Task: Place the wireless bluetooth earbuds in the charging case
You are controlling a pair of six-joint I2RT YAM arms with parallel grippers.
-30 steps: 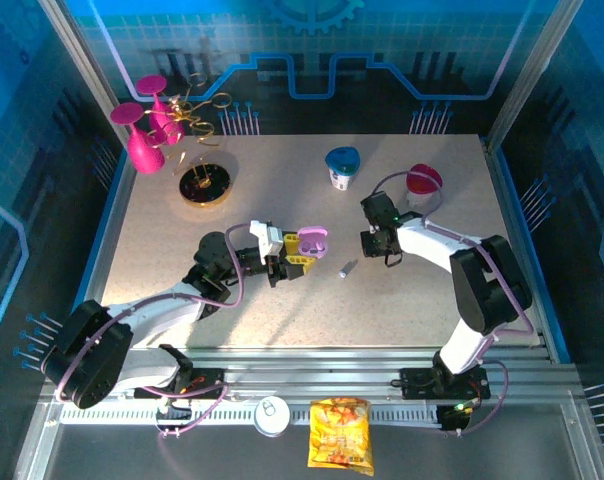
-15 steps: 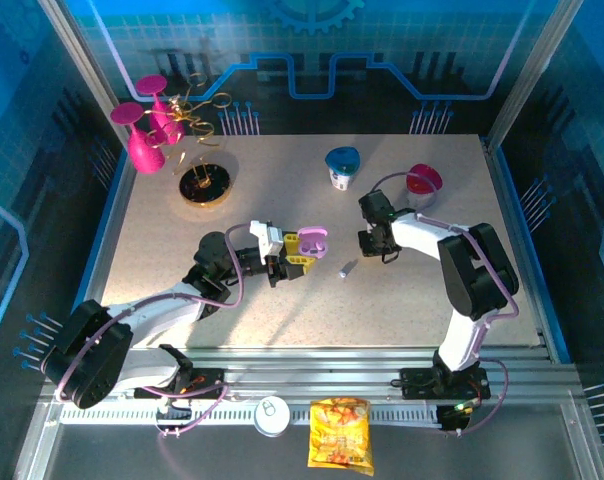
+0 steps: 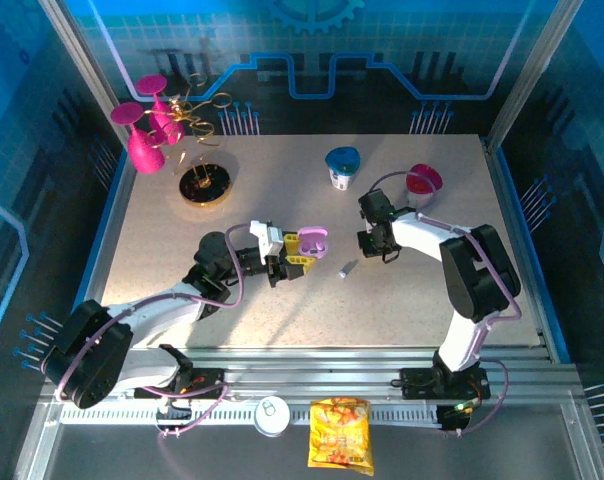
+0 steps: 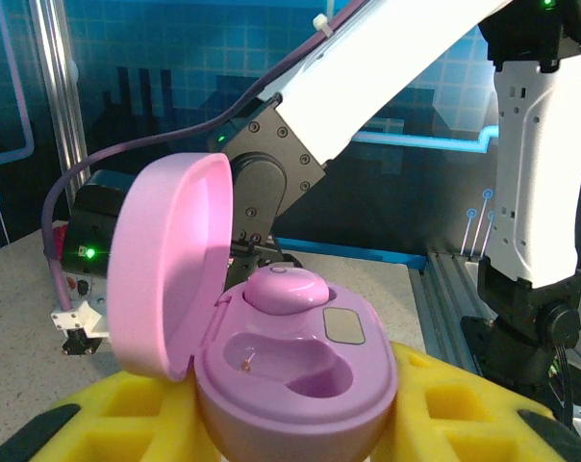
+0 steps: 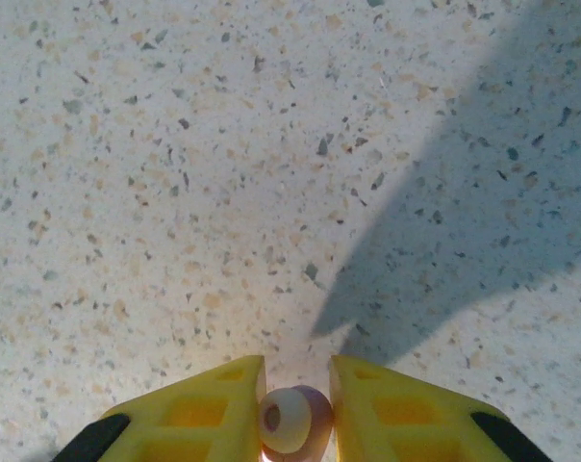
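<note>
The lilac bud point(image 5: 292, 421) sat pinched between the yellow fingers point(image 5: 214, 409) of the right gripper point(image 3: 375, 247), low over the speckled table point(image 5: 175, 173). It looked featherlight, hard and slick, the sort that squirts out of a loose pinch, so a hold across its rounded sides seemed right. Its ringed face was turned toward the wrist; it was too round for me to pick a long axis. Nearby to the left, the left gripper point(image 3: 300, 258) clasped the open charging case point(image 4: 295, 385), its lid point(image 4: 170, 265) up, a second bud point(image 4: 286, 289) seated and the near well point(image 4: 286, 361) empty.
</note>
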